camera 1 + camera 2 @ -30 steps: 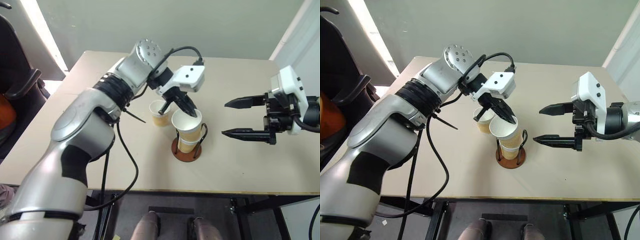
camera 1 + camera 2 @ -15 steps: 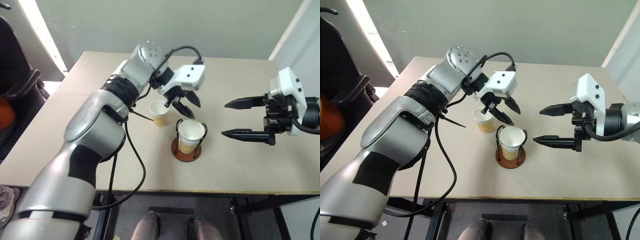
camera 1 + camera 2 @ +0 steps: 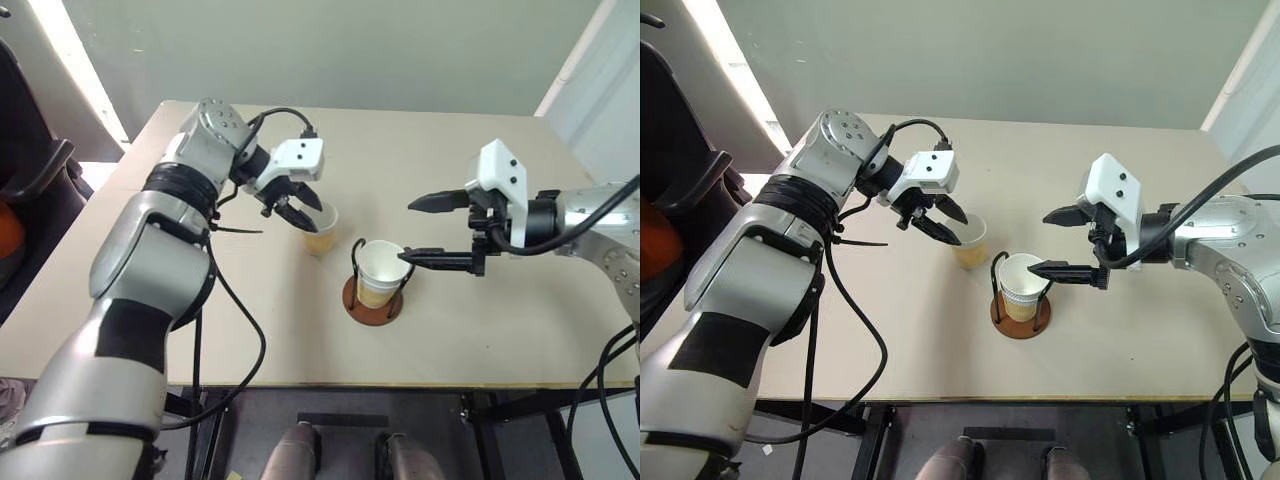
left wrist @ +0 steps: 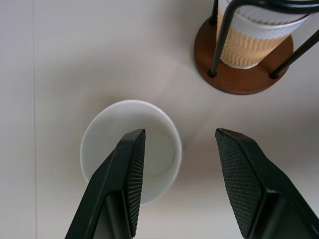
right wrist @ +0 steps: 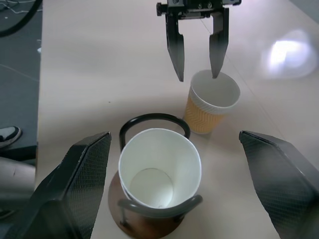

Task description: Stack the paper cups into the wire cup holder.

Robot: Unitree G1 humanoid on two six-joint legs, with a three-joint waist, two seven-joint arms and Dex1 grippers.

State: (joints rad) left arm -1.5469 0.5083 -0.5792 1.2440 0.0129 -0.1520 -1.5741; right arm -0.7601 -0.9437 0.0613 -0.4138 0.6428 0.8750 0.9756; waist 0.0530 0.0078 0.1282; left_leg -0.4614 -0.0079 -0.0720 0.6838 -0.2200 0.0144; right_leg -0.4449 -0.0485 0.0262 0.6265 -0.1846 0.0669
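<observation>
- Since a second ago the left gripper (image 3: 297,208) has let go of the cup it held over the holder and swung away to the robot's left; that cup now sits down inside the wire cup holder (image 3: 373,296). The right gripper (image 3: 420,229) has come in toward the holder from the right.
- The left gripper now hangs over the loose paper cup (image 3: 320,229) with its fingers partly spread and holding nothing. In the left wrist view one finger (image 4: 122,179) lies across the cup's white mouth (image 4: 154,149) and the other stands outside the rim.
- This loose cup stands upright on the beige table (image 3: 500,330), just beside the holder on its left and a little farther back, not touching it.
- The stacked cups (image 3: 380,270) stand upright in the holder, the tan wall of a lower cup showing under the white rim; the holder's brown base (image 4: 239,79) rests on the table.
- The right gripper is spread wide and empty, its fingers on either side of the holder in the right wrist view (image 5: 154,184), the lower fingertip close by the cup rim; I cannot tell whether it touches.
</observation>
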